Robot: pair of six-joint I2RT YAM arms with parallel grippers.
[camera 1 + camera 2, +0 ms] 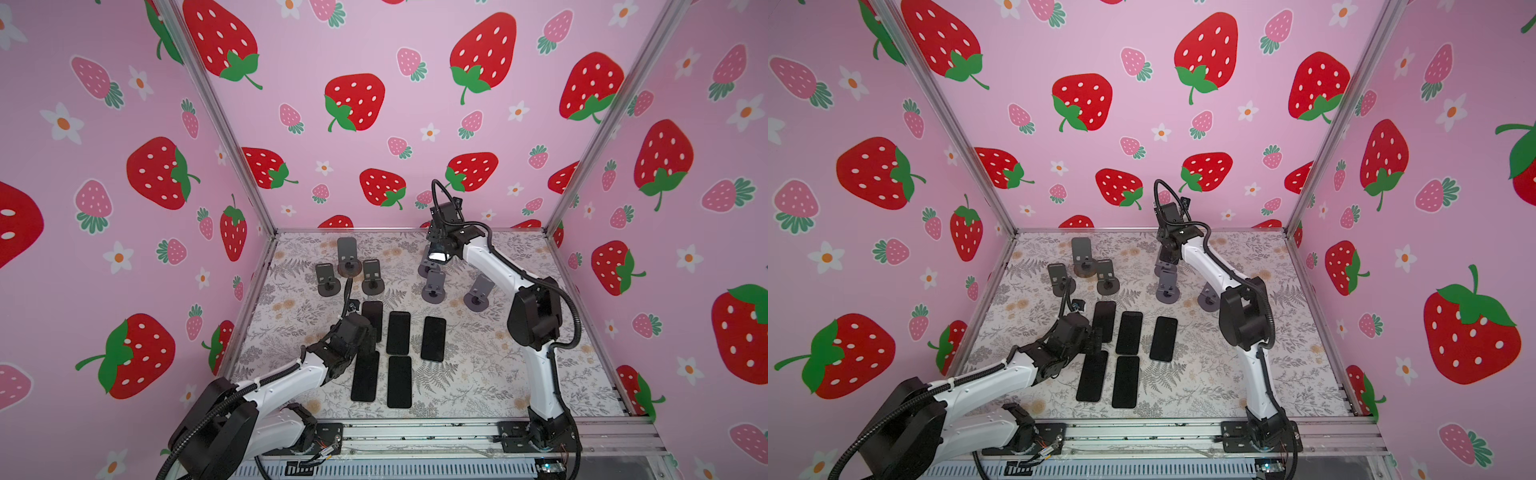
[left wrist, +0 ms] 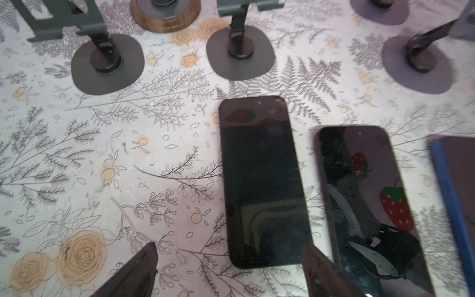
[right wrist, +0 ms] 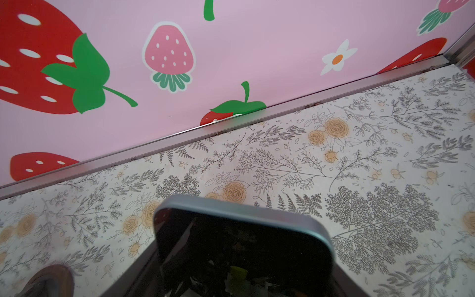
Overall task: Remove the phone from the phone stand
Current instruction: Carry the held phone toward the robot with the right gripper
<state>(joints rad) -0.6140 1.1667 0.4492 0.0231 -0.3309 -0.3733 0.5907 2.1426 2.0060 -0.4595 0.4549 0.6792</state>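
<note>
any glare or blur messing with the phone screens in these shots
In a top view a bright glare patch sits on the held phone. In the right wrist view its screen is dark and mirrors clutter, and the near end is blurred. In the left wrist view a flat phone reflects a wall strawberry, and the frame's edges look soft.

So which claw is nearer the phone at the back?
Right. The right claw is shut on that phone; the left claw hovers over the flat phones up front.

Pink strawberry-print walls point(image 1: 415, 124) close in three sides, joined by aluminium corner posts point(image 1: 223, 124). Below lies a fern-and-rose table cover point(image 1: 478, 374), with an aluminium rail point(image 1: 415, 432) along the near edge.
</note>
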